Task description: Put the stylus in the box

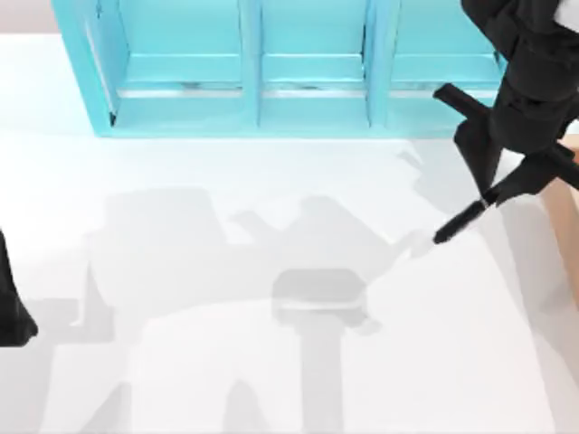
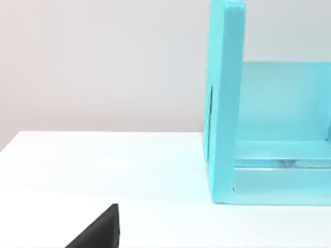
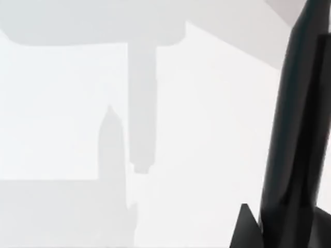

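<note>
The stylus (image 1: 461, 221) is held in the right gripper (image 1: 507, 185) above the table (image 1: 271, 362) at the right, its long axis slanting, tip pointed near-left. The box (image 1: 565, 226) lies just right. The left gripper (image 1: 14, 316) is parked at the left edge; whether its fingers are apart cannot be told. The shelf (image 2: 227, 103) is seen from the front in the left wrist view.

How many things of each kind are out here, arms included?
Shelf unit, turquoise: 1
Stylus, in the right tool: 1
Box, tan, right edge: 1
Robot arms, left and right: 2
Total: 5
</note>
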Robot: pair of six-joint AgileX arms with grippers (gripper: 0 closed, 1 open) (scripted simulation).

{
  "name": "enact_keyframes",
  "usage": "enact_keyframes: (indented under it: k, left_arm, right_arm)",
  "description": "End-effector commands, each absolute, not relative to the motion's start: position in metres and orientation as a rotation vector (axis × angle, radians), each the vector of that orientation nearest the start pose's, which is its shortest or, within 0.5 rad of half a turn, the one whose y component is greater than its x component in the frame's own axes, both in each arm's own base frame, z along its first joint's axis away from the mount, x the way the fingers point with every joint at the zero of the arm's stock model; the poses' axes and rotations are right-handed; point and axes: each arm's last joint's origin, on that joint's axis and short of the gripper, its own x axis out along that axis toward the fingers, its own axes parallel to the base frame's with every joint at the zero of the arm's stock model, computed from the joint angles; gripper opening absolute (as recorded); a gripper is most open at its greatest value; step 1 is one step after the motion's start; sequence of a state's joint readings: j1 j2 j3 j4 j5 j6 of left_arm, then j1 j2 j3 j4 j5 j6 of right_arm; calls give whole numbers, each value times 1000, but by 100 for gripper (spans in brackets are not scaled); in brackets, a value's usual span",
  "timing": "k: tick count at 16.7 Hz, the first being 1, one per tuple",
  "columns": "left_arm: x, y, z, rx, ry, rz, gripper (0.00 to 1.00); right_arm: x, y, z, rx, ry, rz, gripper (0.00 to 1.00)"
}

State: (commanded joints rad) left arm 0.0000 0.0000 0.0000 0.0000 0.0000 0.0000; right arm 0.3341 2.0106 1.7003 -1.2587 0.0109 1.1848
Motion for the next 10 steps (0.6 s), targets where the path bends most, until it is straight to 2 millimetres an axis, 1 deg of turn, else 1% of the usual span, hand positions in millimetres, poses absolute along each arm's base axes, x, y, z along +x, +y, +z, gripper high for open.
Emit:
enact_keyframes:
  k: [2,3,5,6,7,8,10]
  left_arm:
    - [106,-1,160,0,0,0,100]
    - [106,-1,160,0,0,0,100]
    - [106,-1,160,0,0,0,100]
    - [106,-1,160,0,0,0,100]
    - [106,-1,160,0,0,0,100]
    - [106,-1,160,0,0,0,100]
    - [106,-1,160,0,0,0,100]
  right_arm:
    - [379,66,224,762,1428,-787,0]
    - [380,30,225,822,1408,-854,0]
    - [373,-40,228,942,1361,-985,0]
    - [366,-70,229,995,1336,-1041,0]
    - [357,-95,231,1043,1313,-1088,0]
    - [348,-117,233,1084,1290,-1127,0]
    - [331,-147,237,1144,1251,-1179,0]
